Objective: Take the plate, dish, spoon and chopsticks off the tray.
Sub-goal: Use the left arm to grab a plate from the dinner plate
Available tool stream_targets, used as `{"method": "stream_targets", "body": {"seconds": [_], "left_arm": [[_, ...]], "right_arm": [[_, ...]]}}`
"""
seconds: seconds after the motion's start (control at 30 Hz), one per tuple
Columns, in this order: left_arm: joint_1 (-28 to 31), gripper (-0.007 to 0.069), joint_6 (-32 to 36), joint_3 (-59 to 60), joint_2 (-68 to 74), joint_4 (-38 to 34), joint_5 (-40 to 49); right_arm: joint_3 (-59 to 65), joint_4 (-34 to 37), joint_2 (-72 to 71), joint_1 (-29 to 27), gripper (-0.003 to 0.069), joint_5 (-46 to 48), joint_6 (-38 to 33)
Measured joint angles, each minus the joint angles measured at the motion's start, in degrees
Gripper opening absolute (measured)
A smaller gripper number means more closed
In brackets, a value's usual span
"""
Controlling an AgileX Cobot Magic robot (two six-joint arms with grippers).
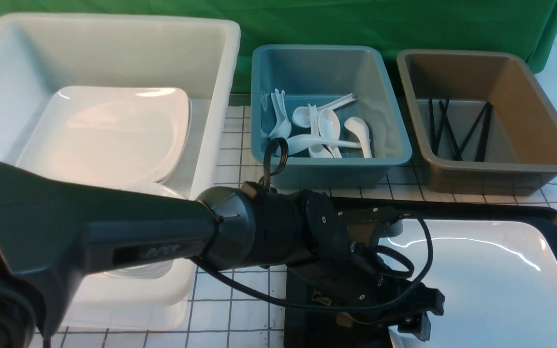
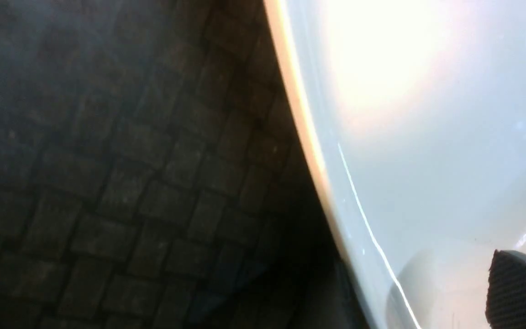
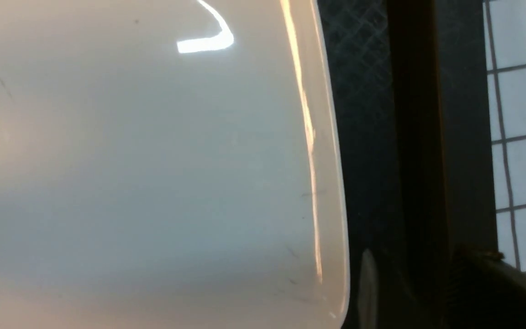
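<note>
The plate (image 1: 491, 280) lies flat on the tray (image 1: 452, 209). The left gripper (image 1: 422, 316) is seen spread at the plate's near-left rim, with one ribbed pad (image 2: 523, 288) over the white. Whether the right gripper is spread or pressed together cannot be told. The rim is best pinched squarely, one pad slid beneath, and squeezed firmly before any lift, since the glaze is glossy and probably slippery. The plate is a shallow rounded rectangle. The tray is black, diamond-textured plastic.
</note>
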Motion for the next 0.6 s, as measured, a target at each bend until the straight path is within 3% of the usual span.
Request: {"method": "stream_targets", "body": {"seconds": [0.17, 0.4, 0.6], "left_arm": [[0.0, 0.038, 1.9, 0.0, 0.6, -0.3, -0.8], [0.2, 0.0087, 3.5, 0.0, 0.6, -1.4, -0.8], [0.7, 0.0032, 4.0, 0.6, -4.7, 1.4, 2.1]], "right_arm": [[0.0, 0.0, 0.0, 0.0, 0.0258, 0.0, 0.0], [0.1, 0.1, 0.0, 0.0, 0.0258, -0.1, 0.0], [0.1, 0.1, 0.0, 0.0, 0.0258, -0.1, -0.1]]}}
